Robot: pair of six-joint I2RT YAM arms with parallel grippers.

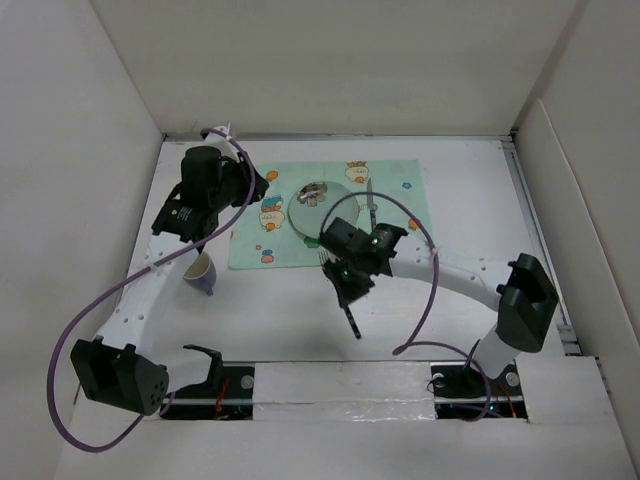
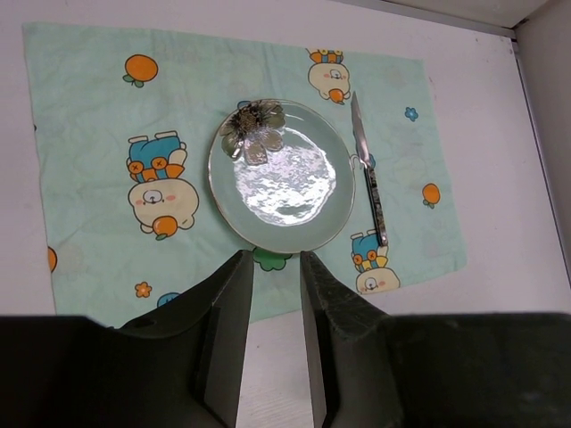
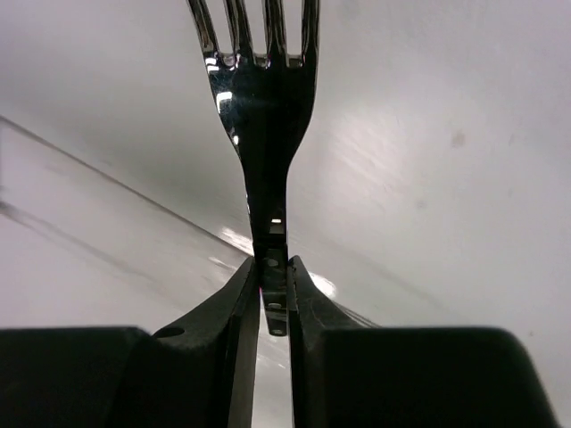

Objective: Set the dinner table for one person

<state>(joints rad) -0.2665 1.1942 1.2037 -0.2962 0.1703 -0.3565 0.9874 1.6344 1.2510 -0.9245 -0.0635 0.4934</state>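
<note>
Near the middle of the white surface [image 1: 290, 330], in front of the mint placemat [image 2: 98, 116], the right tool [image 3: 274, 272] is pinched tight on a fork [image 3: 263, 107] by its handle. The left tool [image 2: 277, 267] hangs over the placemat's left edge, jaws narrowly parted and empty, facing a glass plate [image 2: 294, 192] with a knife [image 2: 368, 174] just beside it.

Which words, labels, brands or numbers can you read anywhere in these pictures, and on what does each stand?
None can be read.
The placemat carries only cartoon figures and oranges, no letters.
The plate, knife and fork show no readable marks.
</note>
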